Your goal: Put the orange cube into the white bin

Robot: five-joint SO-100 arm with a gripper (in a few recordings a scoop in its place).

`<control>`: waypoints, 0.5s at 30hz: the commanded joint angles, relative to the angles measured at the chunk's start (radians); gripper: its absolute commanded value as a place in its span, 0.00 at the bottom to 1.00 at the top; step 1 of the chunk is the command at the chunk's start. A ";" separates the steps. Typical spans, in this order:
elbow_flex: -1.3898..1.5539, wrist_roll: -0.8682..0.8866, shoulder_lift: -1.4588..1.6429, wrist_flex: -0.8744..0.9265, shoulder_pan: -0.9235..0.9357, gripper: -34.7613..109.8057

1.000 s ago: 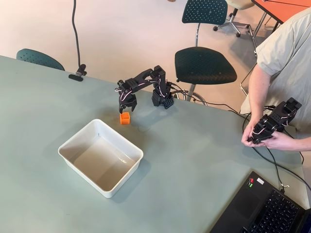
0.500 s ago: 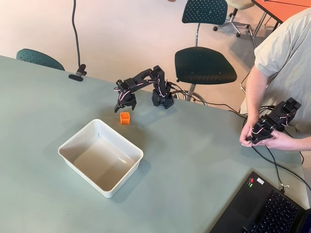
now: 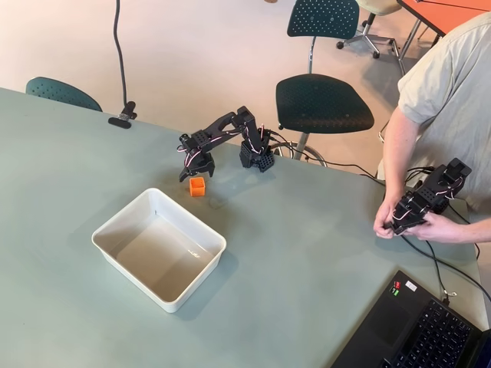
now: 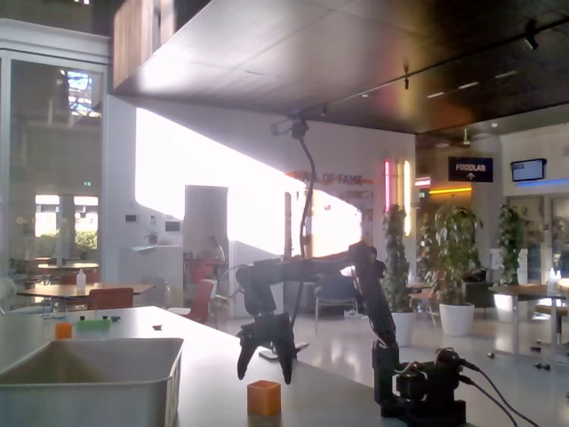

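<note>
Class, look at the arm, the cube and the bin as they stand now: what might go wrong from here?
1. The gripper hangs open above the orange cube, slightly off-centre; descending, a finger may knock it aside.
2. The white bin has raised walls; a low carry might clip the rim.

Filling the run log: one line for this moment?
gripper: open, above orange cube | cube: on table, ungrasped | white bin: empty

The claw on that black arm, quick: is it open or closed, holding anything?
Gripper: open and empty, fingers spread, hanging just above the orange cube, which sits on the table.
</note>
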 commanded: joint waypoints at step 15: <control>-0.029 0.032 -0.084 -0.083 -0.002 0.70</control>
